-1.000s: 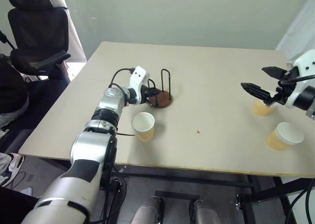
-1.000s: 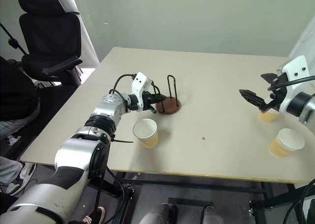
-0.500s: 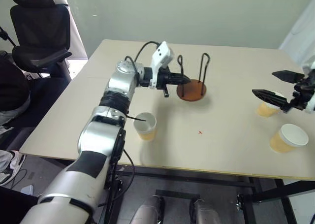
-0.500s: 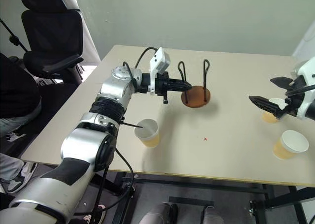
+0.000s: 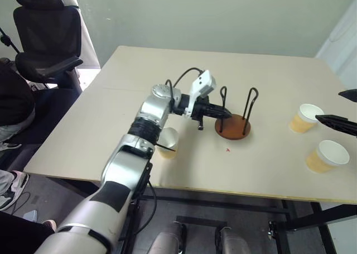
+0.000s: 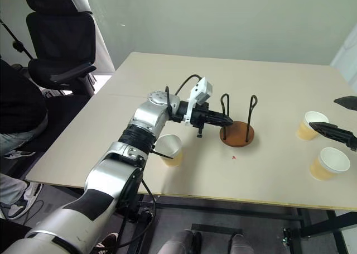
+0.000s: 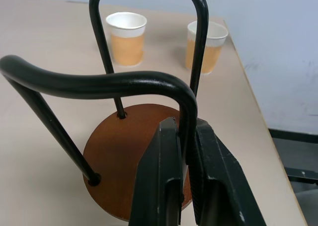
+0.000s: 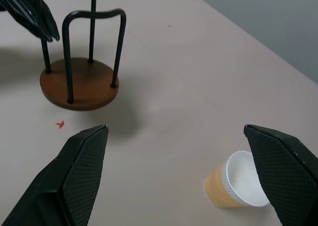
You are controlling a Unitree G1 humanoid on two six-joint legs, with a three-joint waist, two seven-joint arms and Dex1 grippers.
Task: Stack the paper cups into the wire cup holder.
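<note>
Near the middle of the table (image 5: 268, 70) the wire cup holder (image 5: 232, 125) is held up, clear of the tabletop. The left gripper (image 7: 181, 176) is clamped on the near wire loop, fingers pinched tight on one leg well above the disc. Judged from its build, the holder is light and stiff; the thin round wire looks slick, so a pinch low on a leg, close to the base, seems the steadiest hold, and a higher one would likely let it swing or tip. Look: round reddish-brown disc base, two black wire loops rising from it, no cup inside yet.

Paper cups, placed from the holder: one cup (image 5: 166, 142) to its left, nearer the table's front edge, beside the left forearm; a second cup (image 5: 304, 118) well to its right; a third cup (image 5: 326, 156) right again and closer to the front edge. All tan-orange with white rim and white inside, tapered. Probably very light and easily crushed; best taken around the wall with a gentle squeeze.

The right gripper (image 8: 181, 171) is spread wide and empty, hanging over the cups right of the holder.
</note>
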